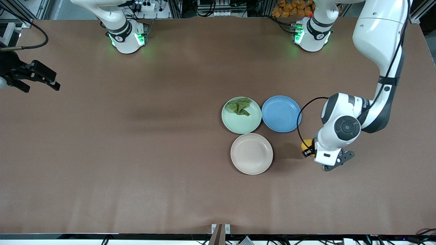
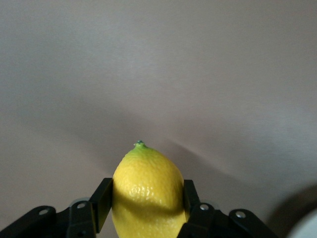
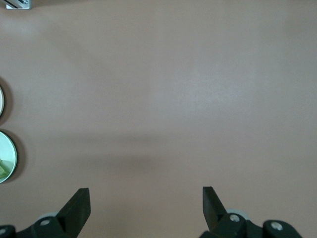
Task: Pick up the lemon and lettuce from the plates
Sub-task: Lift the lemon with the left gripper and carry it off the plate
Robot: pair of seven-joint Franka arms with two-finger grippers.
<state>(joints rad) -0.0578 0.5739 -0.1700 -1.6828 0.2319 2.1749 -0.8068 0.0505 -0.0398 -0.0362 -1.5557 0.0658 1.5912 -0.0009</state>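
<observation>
My left gripper (image 1: 308, 148) is shut on the yellow lemon (image 1: 306, 143), just over bare table beside the beige plate (image 1: 251, 153), toward the left arm's end. In the left wrist view the lemon (image 2: 147, 188) sits between both fingers of the left gripper (image 2: 147, 192). The beige plate holds nothing. The dark green lettuce (image 1: 240, 106) lies on the mint green plate (image 1: 240, 126). My right gripper (image 1: 51, 82) is open and holds nothing, over the right arm's end of the table. It also shows in the right wrist view (image 3: 146, 199), with the mint plate's rim (image 3: 11, 157) at the view's edge.
A blue plate (image 1: 281, 113) with nothing on it stands beside the mint plate, toward the left arm's end. The three plates sit close together. Brown table surface spreads between the plates and the right gripper.
</observation>
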